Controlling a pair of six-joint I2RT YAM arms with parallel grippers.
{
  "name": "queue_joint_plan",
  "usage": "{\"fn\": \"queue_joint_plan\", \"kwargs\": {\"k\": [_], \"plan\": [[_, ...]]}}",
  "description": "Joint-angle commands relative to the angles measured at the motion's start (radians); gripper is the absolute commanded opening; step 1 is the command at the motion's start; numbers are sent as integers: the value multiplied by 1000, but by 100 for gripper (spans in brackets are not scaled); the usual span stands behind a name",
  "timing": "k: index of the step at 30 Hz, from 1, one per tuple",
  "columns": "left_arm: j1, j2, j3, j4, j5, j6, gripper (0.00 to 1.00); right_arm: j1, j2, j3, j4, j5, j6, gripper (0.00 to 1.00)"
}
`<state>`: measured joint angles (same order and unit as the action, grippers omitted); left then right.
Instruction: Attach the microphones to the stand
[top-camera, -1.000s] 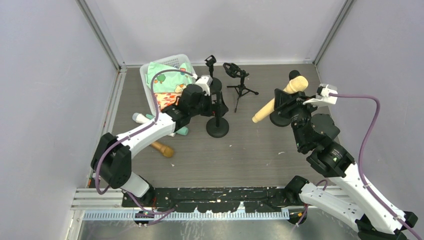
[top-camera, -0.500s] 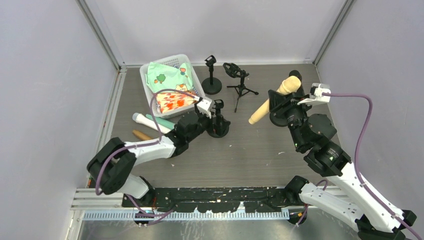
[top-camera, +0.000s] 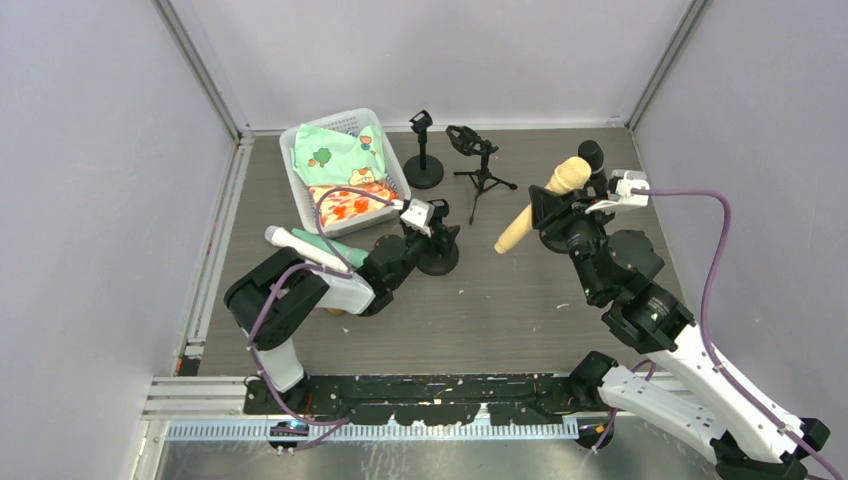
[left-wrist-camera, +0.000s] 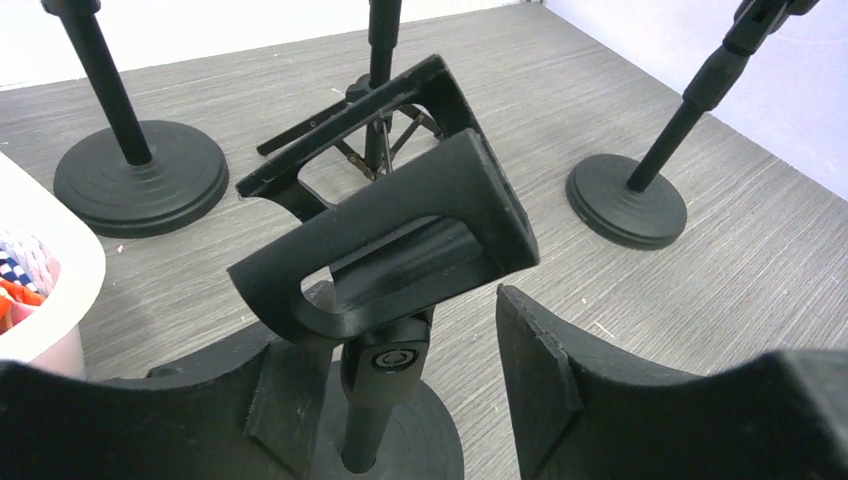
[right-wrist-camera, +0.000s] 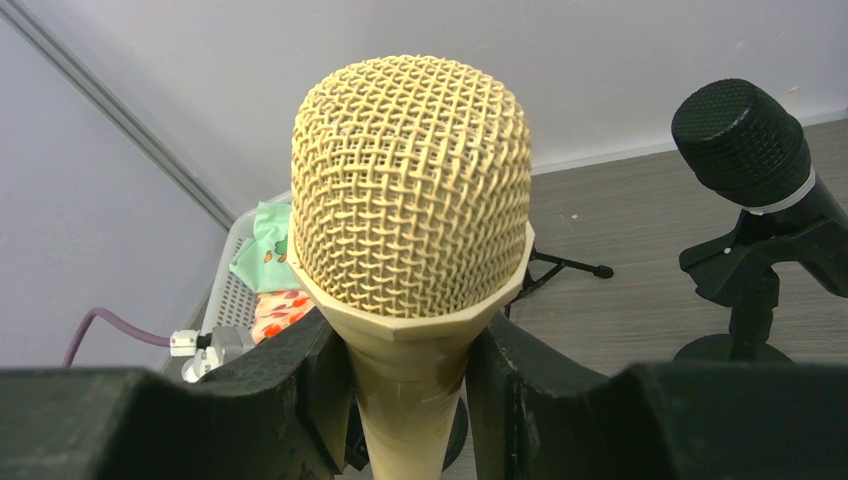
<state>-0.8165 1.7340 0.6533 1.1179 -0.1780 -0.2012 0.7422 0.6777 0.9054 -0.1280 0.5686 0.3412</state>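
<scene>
My right gripper (right-wrist-camera: 405, 350) was clamped on the cream microphone (right-wrist-camera: 410, 190), holding it up tilted near the black microphone (right-wrist-camera: 745, 140) already sitting in its clip. My left gripper (left-wrist-camera: 390, 335) sat half-spread either side of the empty stand (left-wrist-camera: 385, 360), not pinching it yet. I'd call this the steadying step: next the left had to close on that stand's neck while the right lined the cream handle up with the clip (left-wrist-camera: 400, 235). The counter (top-camera: 520, 300) was grey wood-grain, boxed in by plain pale walls.
</scene>
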Motion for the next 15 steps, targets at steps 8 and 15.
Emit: {"fn": "queue_joint_plan", "kwargs": {"k": [8,15], "plan": [[-4,20,26,170,7,27,30,-3,-30,-74,211,-4,-25,1],[-4,-4,16,118,74,25,2,-3,-50,-235,526,-56,-42,1]]}}
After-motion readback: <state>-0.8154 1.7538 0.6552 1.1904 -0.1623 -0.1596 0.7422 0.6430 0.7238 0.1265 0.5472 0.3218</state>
